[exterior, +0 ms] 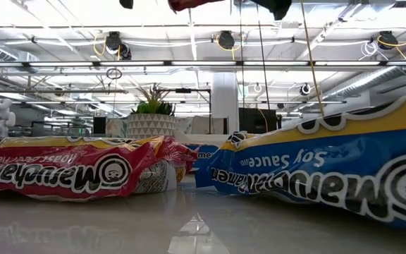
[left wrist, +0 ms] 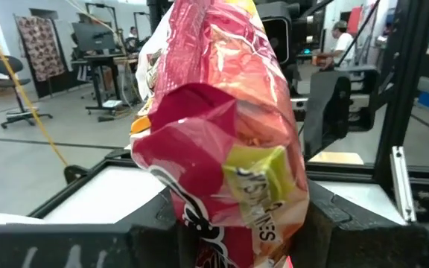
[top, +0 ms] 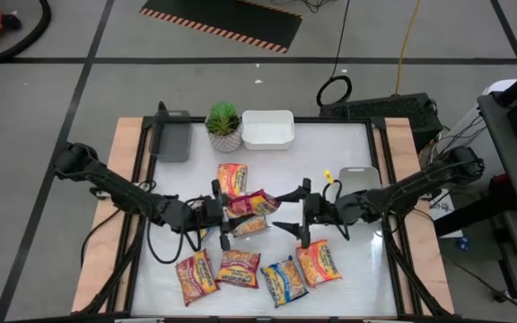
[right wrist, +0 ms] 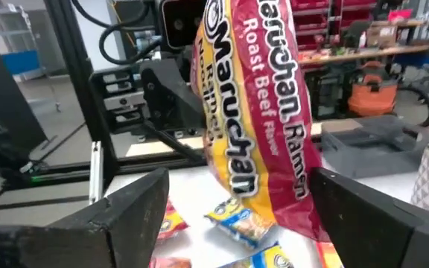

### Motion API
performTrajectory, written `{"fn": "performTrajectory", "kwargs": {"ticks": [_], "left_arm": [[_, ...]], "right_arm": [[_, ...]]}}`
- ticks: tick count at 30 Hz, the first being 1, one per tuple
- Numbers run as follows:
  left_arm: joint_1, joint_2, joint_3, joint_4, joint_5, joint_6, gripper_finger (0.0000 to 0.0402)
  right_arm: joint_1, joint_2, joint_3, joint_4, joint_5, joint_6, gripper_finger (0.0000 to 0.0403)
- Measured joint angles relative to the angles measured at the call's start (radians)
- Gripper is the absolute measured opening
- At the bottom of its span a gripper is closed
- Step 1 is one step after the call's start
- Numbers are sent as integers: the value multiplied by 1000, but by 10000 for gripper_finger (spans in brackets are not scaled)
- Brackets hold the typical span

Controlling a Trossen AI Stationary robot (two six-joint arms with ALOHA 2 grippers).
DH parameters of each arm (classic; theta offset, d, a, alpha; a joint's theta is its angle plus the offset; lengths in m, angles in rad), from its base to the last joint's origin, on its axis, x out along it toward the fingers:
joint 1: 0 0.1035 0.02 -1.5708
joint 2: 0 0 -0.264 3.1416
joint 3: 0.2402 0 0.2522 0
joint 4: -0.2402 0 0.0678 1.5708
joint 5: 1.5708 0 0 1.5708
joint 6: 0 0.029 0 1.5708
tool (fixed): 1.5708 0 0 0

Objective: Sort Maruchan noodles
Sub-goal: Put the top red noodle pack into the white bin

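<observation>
Maruchan noodles: red-trimmed packet (top: 251, 201) hung above table (top: 348, 269) centre, clamped at one end in left pincer (top: 224, 213). Right pincer (top: 304, 213), at 3 o'clock from it, stood with fingers wide apart around the other end, not gripping. Remaining packets lay toward 6 o'clock. Judged light, crinkly, slippery film over brittle contents; best held by the crimped end seam.

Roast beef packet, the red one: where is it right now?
The red roast beef packet hangs mid-table in the high view, held off the table by the left gripper, with the right gripper open just beside it.
</observation>
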Motion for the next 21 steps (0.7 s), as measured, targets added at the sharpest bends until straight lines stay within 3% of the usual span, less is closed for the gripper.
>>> {"fn": "performTrajectory", "kwargs": {"ticks": [15, 21], "left_arm": [[-9, 0, 0, -58, 25, 8, 152], [-9, 0, 0, -46, 23, 5, 152]], "right_arm": [[1, -23, 0, -12, 0, -79, 320], [-33, 5, 0, -13, -103, -2, 320]]}}
